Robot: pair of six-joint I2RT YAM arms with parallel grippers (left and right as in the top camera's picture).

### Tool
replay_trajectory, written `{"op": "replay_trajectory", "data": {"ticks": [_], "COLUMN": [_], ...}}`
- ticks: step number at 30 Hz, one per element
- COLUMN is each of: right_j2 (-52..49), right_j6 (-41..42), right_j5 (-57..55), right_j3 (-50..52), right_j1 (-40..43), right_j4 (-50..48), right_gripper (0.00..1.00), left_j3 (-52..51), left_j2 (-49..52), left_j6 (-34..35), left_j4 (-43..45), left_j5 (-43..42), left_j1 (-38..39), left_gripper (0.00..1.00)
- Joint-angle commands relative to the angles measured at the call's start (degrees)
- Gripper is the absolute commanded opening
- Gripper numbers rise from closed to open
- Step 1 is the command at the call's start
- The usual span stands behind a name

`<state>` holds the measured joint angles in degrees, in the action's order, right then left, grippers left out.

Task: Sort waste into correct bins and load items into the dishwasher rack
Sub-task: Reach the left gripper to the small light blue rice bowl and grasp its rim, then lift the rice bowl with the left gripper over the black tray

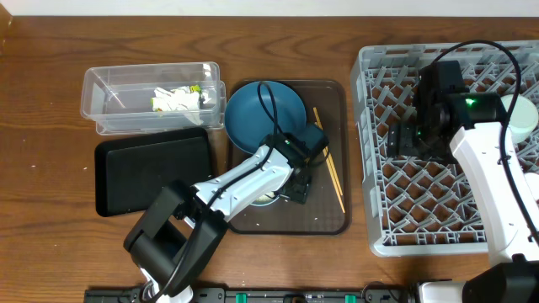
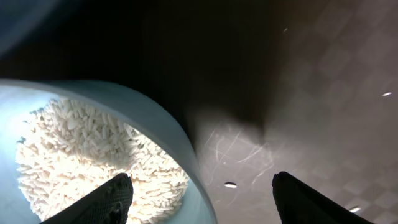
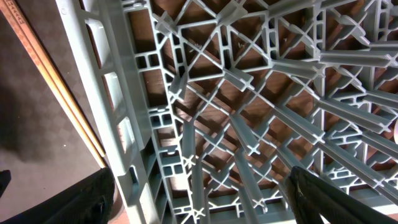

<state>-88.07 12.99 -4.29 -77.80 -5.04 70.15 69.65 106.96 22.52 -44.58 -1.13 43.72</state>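
Observation:
A pale-blue bowl (image 2: pixel 177 134) holds white rice-like scraps (image 2: pixel 87 155) and stands on the brown tray; from overhead only a sliver of this bowl (image 1: pixel 266 199) shows under my left arm. My left gripper (image 2: pixel 202 199) is open and straddles the bowl's rim, one finger over the rice and the other over the tray. The dark-blue dish (image 1: pixel 261 114) and the chopsticks (image 1: pixel 330 164) lie on the same tray. My right gripper (image 3: pixel 202 199) hangs open and empty over the left edge of the grey dishwasher rack (image 3: pixel 130 124).
The clear tub (image 1: pixel 109 93) at the back left holds white tissue and a wrapper (image 1: pixel 177 99). The black tray (image 1: pixel 152 172) lies in front of it. A pale greenish bowl (image 1: pixel 524 118) sits at the rack's (image 1: pixel 370 168) right side. The brown tray (image 1: pixel 337 215) lies between the bins and the rack.

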Motion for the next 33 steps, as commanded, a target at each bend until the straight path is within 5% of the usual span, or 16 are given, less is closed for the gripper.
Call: {"op": "replay_trajectory", "data": {"ticks": [1,10,21,33], "right_j2": [0.00,0.00,0.00,0.00], "right_j6": [0.66,0.66,0.66,0.66], "right_j5": [0.22,0.22,0.24,0.22], "right_j3": [-0.07,-0.07,-0.07,-0.07], "right_j1": [0.09,0.09,0.09,0.09], "right_j4": [0.15,0.13,0.15,0.15], "right_gripper": [0.87,0.87,0.87,0.87], "left_j3": [-0.83,-1.22,-1.25,-1.29], "left_j2": [0.81,1.07,1.07,1.05], "left_j6": [0.52,0.57,0.57,0.52], "left_j4": [0.39,0.81,0.98,0.22], "left_j5": [0.33,0.31,0.31,0.33], "left_j1": [0.13,0.13,0.13,0.13], "left_gripper": [0.74,0.66,0.32,0.06]}}
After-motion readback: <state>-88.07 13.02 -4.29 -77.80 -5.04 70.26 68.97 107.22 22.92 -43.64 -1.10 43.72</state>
